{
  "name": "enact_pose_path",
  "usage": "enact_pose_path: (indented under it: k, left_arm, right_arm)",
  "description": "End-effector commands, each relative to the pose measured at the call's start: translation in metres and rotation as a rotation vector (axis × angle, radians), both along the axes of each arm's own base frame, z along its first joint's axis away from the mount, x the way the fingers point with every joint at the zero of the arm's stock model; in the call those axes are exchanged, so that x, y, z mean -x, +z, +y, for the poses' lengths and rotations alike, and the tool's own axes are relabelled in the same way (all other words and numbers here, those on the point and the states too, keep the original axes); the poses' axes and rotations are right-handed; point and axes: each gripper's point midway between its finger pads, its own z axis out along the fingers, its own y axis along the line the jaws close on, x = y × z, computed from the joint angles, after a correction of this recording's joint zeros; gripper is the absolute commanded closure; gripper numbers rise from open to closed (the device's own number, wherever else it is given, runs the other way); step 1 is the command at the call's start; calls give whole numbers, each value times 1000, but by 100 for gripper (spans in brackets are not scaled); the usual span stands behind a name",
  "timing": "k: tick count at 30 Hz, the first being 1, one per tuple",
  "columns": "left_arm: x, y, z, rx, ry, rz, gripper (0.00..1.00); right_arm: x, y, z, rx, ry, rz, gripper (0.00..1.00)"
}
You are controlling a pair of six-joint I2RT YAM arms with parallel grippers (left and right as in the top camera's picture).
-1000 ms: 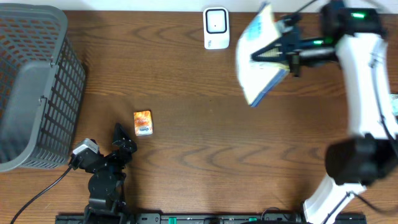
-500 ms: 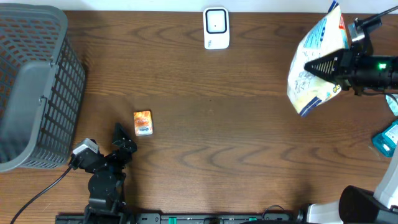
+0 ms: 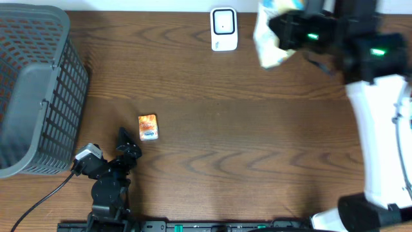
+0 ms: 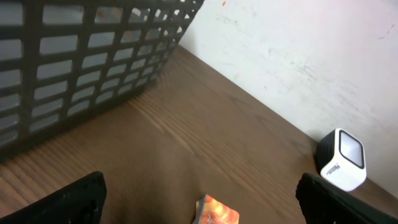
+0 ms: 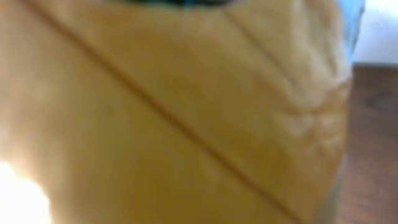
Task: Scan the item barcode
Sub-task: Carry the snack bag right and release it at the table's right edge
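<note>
Right arm [image 3: 376, 122] outstretched, pincer [image 3: 282, 32] (clamped) gripping bag [image 3: 268, 50].

Overhead straight down; left wrist low, sharing scanner [image 4: 341, 160]; right wrist close on bag [image 5: 186, 112].

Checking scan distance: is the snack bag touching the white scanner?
Apart. The overhead view shows bare table between the bag and the scanner.

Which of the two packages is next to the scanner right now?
The large pale bag, held by the right gripper just right of the scanner. The small orange packet lies on the table far to its left.
</note>
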Motion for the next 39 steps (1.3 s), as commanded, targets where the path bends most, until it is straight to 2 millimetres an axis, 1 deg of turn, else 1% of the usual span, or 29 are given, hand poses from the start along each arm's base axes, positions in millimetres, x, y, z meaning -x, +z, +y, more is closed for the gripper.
enact_pose_path:
  k: [1,4,6,9,13,16,18,21,23,25,27,29,35,37,39]
  left_arm:
    - [0,-14,1,1,9,32,2]
    - [0,-14,1,1,9,32,2]
    - [1,-14,1,1,9,32,2]
    - [1,-14,1,1,9,32,2]
    - [0,-14,1,1,9,32,2]
    - [0,-14,1,1,9,32,2]
    - [1,-14,1,1,9,32,2]
    - [0,-14,1,1,9,32,2]
    - [0,-14,1,1,9,32,2]
    - [0,-14,1,1,9,32,2]
    - [0,-14,1,1,9,32,2]
    - [0,-14,1,1,9,32,2]
    - [0,-14,1,1,9,32,2]
    - [0,-14,1,1,9,32,2]
    - [0,-14,1,1,9,32,2]
  right_arm:
    - [-45,-50,11,61,-149,46,98]
    - [-81,-75,36,16,-151,29,99]
    - [-109,-88,47,-1,-164,-27,99]
    - [-146,-102,51,-5,-220,-118,98]
    - [-185,-123,57,-27,-272,-224,98]
    - [-205,-139,63,-85,-291,-265,98]
    - [-214,-152,68,-121,-302,-268,98]
    - [-224,-176,75,-134,-313,-252,98]
    - [-230,-194,76,-118,-334,-239,98]
    - [-234,-205,76,-105,-352,-233,98]
    - [-235,-207,76,-109,-357,-230,98]
    - [-236,-203,77,-124,-360,-234,98]
    - [-237,-170,77,-105,-358,-229,98]
    - [-234,-160,74,-69,-363,-208,98]
    - [-230,-145,67,-14,-376,-198,98]
